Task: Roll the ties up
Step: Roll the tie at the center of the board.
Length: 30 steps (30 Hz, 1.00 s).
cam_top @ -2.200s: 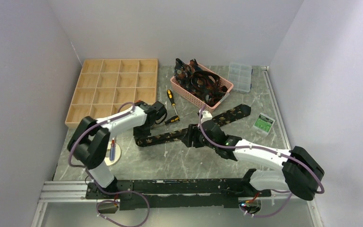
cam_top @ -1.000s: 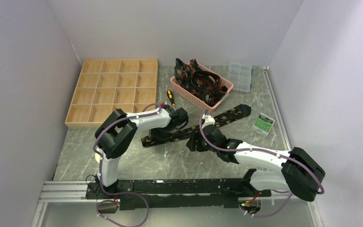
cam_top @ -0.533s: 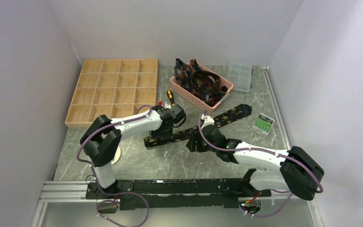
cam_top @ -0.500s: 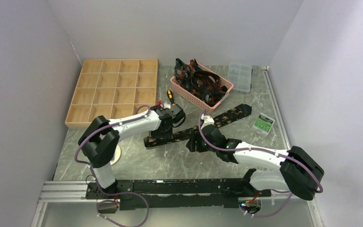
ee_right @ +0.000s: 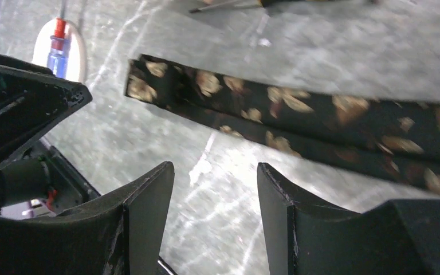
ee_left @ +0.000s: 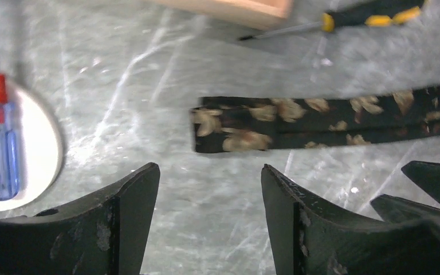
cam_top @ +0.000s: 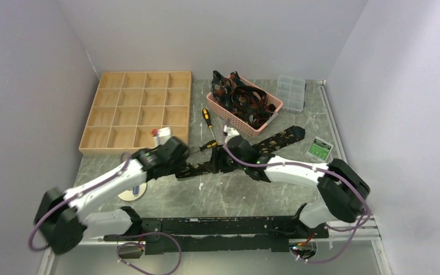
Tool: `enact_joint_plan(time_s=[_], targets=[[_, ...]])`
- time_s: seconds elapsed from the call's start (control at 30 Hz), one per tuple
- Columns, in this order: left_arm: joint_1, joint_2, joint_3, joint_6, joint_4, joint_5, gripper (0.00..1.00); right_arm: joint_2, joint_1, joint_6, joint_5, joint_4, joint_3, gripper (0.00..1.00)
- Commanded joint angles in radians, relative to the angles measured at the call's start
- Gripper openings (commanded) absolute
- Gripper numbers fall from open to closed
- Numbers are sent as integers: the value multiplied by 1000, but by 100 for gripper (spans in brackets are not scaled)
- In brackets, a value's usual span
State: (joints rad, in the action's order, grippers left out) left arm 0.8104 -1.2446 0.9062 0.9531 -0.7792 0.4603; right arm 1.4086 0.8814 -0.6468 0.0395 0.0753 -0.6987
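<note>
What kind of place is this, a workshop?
Probably a robot lab bench: a left arm and right arm bolted to one rail, blank walls boxing in the table, and practice props: a tie, basket, wooden tray.

Grey marble table (cam_top: pixel 229 197) carries: wooden compartment tray (cam_top: pixel 137 109), pink basket (cam_top: pixel 229 116), clear organiser box (cam_top: pixel 291 93), yellow-handled screwdriver (cam_top: pixel 208 123), tie (cam_top: pixel 275 138), green packet (cam_top: pixel 320 150), white disc (cam_top: pixel 127 195).
</note>
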Motion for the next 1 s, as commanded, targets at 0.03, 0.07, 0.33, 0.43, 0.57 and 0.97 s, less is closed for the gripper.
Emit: enact_joint_plan(time_s=[0.03,0.07,0.33,0.43,0.57,0.97], targets=[[-227,365,-363,24,318,-184,73,162,30,6,72,42,-202,60],[-275,428,-397,19,369,-237,73,192,34,4,73,36,-229,61],[-466,523,-559,12,538,-466,74,375,42,17,115,15,-385,58],[-492,499,-582,15,592,-510,73,417,41,19,129,8,-418,57],[-523,466,-597,3,625,-547,73,453,43,22,144,6,-444,56],[-551,401,-661,-19,716,-614,72,471,40,30,115,16,-375,40]])
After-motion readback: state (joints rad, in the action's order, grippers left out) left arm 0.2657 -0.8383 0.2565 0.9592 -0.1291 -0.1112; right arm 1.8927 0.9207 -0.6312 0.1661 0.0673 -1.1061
